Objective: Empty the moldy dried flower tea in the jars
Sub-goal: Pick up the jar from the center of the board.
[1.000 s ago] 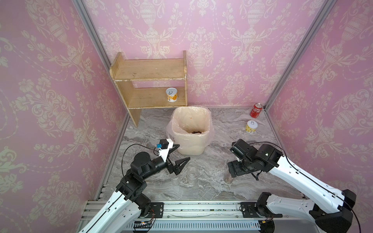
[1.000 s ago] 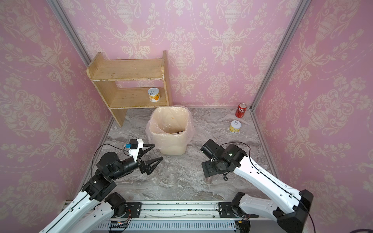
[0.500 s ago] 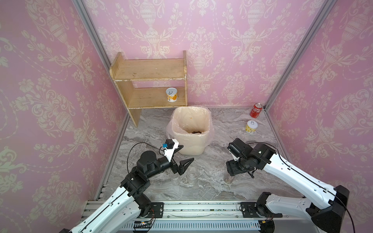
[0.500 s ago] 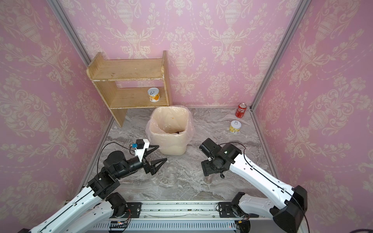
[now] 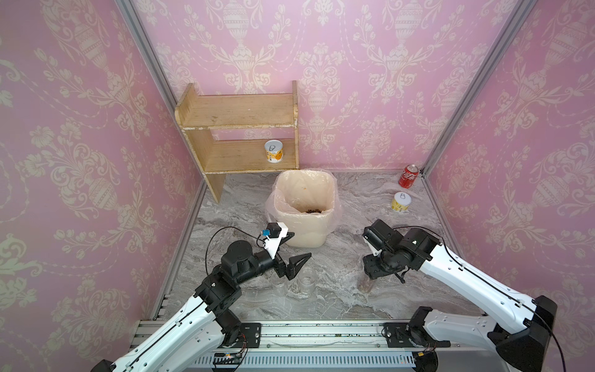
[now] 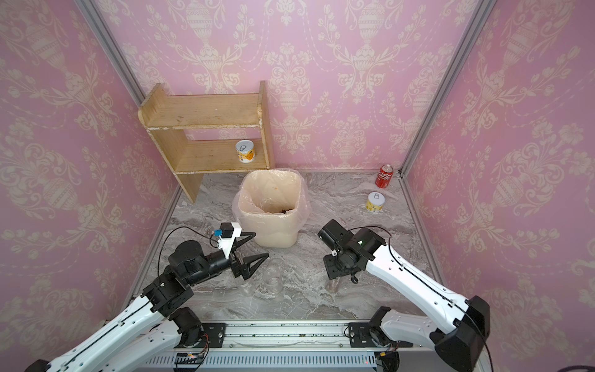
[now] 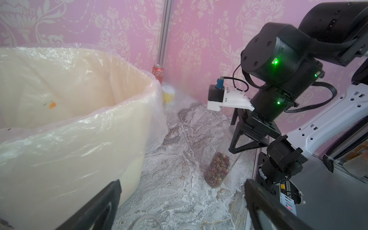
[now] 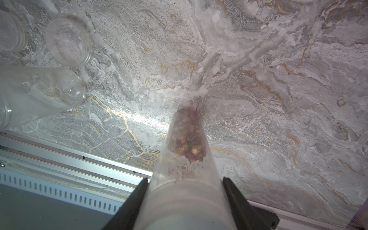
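Three clear jars were on the bench [image 5: 338, 299], and only one had anything in it. That was the tall jar [image 8: 187, 151] on your right side, with the dried flower tea [image 7: 218, 169] packed into its lower half and the upper half clear.

Your right claw [image 8: 184, 180] pointed straight down over it. In the right wrist view, the two dark fingers [image 8: 235, 199] sat either side of the jar's upper part, just under the whitish lid. They were right against the wall or a hair off it. Honestly, I couldn't tell if you'd actually clamped it or were only straddling it.

Your left claw [image 5: 301, 245] was spread wide with nothing between the fingers. It hung in the air just in front of the bin [image 5: 331, 199] and above the two short jars [image 5: 306, 278]. Both of those looked empty and stood side by side near the front of the bench, well apart from the tall one.

Some brown tea crumbs [image 5: 310, 211] showed at the bottom of the bin, which was lined with a clear bag.
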Robot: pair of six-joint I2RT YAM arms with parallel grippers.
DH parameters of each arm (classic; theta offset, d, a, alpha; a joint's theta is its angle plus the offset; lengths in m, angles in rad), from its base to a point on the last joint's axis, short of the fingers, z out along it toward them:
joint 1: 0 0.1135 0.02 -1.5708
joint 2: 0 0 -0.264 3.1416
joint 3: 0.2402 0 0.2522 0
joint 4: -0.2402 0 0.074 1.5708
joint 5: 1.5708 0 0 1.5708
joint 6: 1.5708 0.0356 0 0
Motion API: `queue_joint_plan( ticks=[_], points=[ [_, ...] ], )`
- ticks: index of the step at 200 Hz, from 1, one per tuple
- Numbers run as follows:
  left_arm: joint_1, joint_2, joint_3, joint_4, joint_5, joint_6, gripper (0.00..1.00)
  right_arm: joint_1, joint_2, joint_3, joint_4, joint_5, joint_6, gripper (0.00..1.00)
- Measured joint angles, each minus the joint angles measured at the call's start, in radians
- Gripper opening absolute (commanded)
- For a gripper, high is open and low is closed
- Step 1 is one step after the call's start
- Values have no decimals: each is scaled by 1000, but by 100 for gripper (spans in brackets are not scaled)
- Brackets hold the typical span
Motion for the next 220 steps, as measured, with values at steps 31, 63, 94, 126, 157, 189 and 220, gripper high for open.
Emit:
queue_joint_plan(
  ticks=[31,63,94,126,157,189,220],
  points=[
    [-9,14,0,28,0,10,99,0,28,128,-21,-16,-23,47],
    [-53,57,-1,70,1,55,99,0,60,283,-32,-84,-51,43],
    [-125,118,-1,119,1,153,99,0,112,438,-64,-158,-91,42],
    [-179,216,0,153,0,254,99,0,185,592,-98,-232,-125,42],
    [-189,280,0,183,-6,322,99,0,235,693,-113,-302,-147,42],
    [-189,300,5,206,-8,377,99,0,251,731,-116,-364,-150,42],
    [-189,309,14,228,-10,404,98,0,256,733,-92,-419,-149,42]
  ],
)
